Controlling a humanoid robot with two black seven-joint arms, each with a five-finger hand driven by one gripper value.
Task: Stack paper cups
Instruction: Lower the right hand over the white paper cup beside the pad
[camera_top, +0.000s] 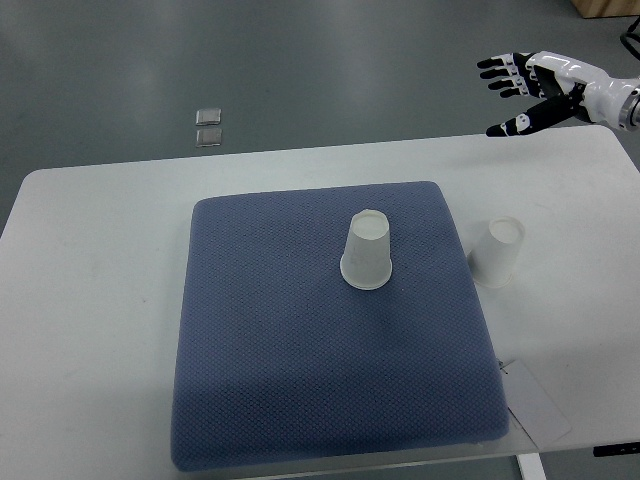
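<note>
Upturned white paper cups wait apart, one (367, 251) on the blue pad (280, 380), one (497, 252) beside it, seemingly ready for stacking; right hand (530, 90) hovers, fingers spread wide.

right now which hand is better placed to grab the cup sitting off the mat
Right. The right hand, fingers spread, hovers past the table's far right edge, on the same side as the paper cup beside the blue mat. No left hand shows.

One camera only — high at the table's near edge, looking steeply down over the white table (100, 300).
</note>
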